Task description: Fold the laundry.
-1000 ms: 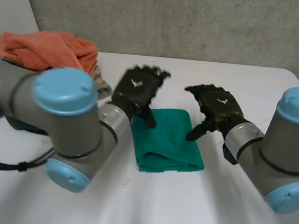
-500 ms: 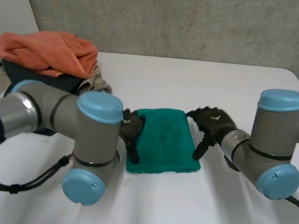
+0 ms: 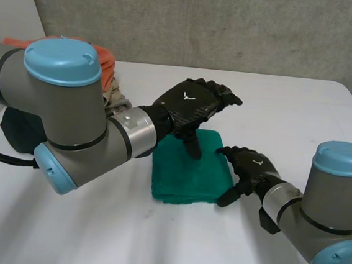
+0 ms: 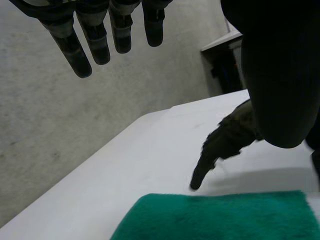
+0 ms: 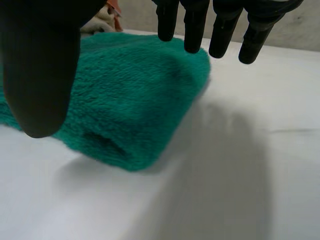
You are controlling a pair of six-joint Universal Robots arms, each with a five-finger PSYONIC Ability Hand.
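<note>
White table point(image 3: 291, 105) carries a folded green towel point(image 3: 181, 173) at its middle. The left hand point(image 3: 191, 105) hovers above the towel's far edge, fingers straight, released. The right hand point(image 3: 250, 169) is just beside its right edge, fingers relaxed, grasping nothing. An orange cloth point(image 3: 104, 63) lies far left.

Grey concrete wall point(image 3: 205, 22) across the top of frame, bare and mottled. Paler flat panel point(image 3: 10, 4) at upper left (slanted seam where they meet). White matte table point(image 3: 291, 99) below, evenly lit. Dark boxy unit point(image 4: 220, 65) beyond the table's edge.
</note>
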